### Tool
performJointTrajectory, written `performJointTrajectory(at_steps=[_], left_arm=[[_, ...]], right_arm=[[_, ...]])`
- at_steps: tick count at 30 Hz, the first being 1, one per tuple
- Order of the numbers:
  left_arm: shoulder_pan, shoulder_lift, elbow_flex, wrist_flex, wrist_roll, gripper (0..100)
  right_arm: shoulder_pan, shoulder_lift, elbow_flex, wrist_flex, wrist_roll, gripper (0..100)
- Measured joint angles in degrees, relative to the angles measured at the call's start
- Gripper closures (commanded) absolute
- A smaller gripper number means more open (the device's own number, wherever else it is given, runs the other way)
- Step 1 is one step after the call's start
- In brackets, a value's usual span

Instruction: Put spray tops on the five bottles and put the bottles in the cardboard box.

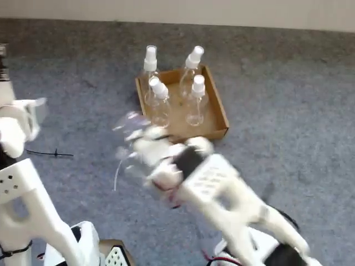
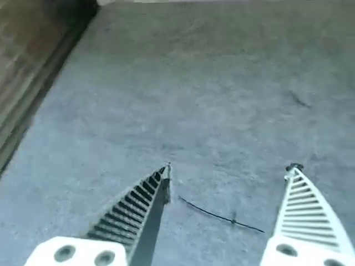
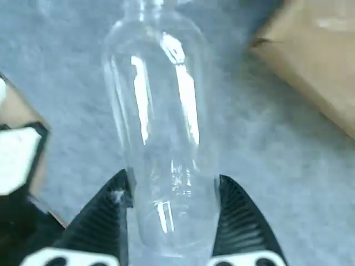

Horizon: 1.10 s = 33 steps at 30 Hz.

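Grey felt-like table bears cardboard box, perhaps 1 cable tie.

The left arm stands at the desk's left edge, its upper links raised. Its claw points down at the desk surface with the jaws spread wide, one ribbed finger dark and the other white, both clear of the surface. The right arm stretches from the near right corner toward the middle of the desk. Its claw has both black fingers pressed against the sides of a clear bottle.
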Motion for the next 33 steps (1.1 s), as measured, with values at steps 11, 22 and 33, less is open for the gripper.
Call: performJointTrajectory(at_steps=[11,22,33], left_arm=[[21.98,10.2,0.18,4.57,1.32,71],[30.51,36.92,-8.7,8.18,0.35,71],[30.42,49.23,-8.97,3.6,0.35,71]], right_arm=[[58.81,-6.95,8.26,-8.79,26.9,99.4],[75.43,14.51,16.97,-28.57,32.88,99.4],[75.43,26.46,11.52,-29.36,32.88,99.0]])
